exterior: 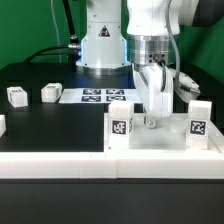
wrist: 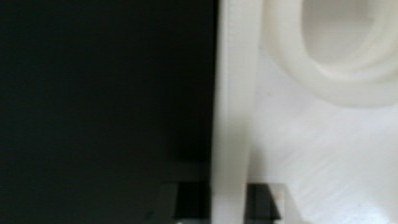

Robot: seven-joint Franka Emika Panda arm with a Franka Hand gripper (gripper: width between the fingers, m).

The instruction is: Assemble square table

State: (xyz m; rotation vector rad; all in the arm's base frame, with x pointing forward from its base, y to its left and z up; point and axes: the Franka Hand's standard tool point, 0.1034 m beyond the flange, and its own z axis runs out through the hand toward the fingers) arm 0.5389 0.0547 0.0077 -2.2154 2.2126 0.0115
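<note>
Green fills the background behind the black tabletop, and the robot base stands at the far side. The square table slab lies on the exterior view's right, just behind the long low wall. Two upright white blocks with tags stand on it, fitted at its corners; these blocks are legs. Two of the small legs lie well apart from it on the exterior view's left, not yet fitted.

I judge that the step in hand is the grasp of the slab, to bring it into a good place before the remaining legs go in. My fingers are nearly closed, one on each side of the raised rim, so they pinch this thin edge. In the wrist view one round corner socket is near the grip.

The next move, I think, asks for a firm pinch and a flat, slow slide. The rim is narrow and could slip out, and the tagged blocks stand close enough to be knocked.
</note>
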